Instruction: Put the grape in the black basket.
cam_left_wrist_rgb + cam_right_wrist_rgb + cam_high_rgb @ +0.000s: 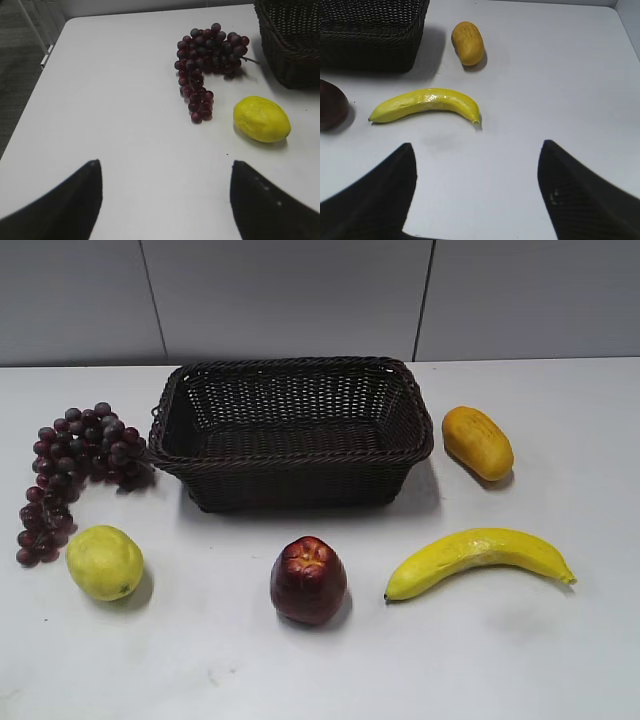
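Fingers of the left gripper (162, 200) are spread wide, nothing between them, touching nothing; only the 2 dark tips show at the bottom of the left wrist view, above bare white table (110, 100). Right gripper (475, 192) same: fingers wide apart, holding nothing, clear of everything.

Ahead of the left fingers, slightly right of the gap: the grape (207, 62), a long dark purple-maroon bunch lying on the table, bent, its thin tail end pointing back toward the fingers. Just right of that tail, near but apart: a yellow lemon (261, 119). Far right ahead: a corner of the black basket (292, 40), close to the bunch's fat end; can't tell if they touch from this view.

Exterior view: grape (75, 470) sits outside the basket (290, 375), beside its left wall. Basket interior looks bare.

Ahead of the right fingers, near the left one: a banana (425, 105), lying flat. Beyond it, an orange-yellow oval fruit (468, 43) next to the basket's side. Far left, a dark red apple (331, 106), cut off by the frame edge.
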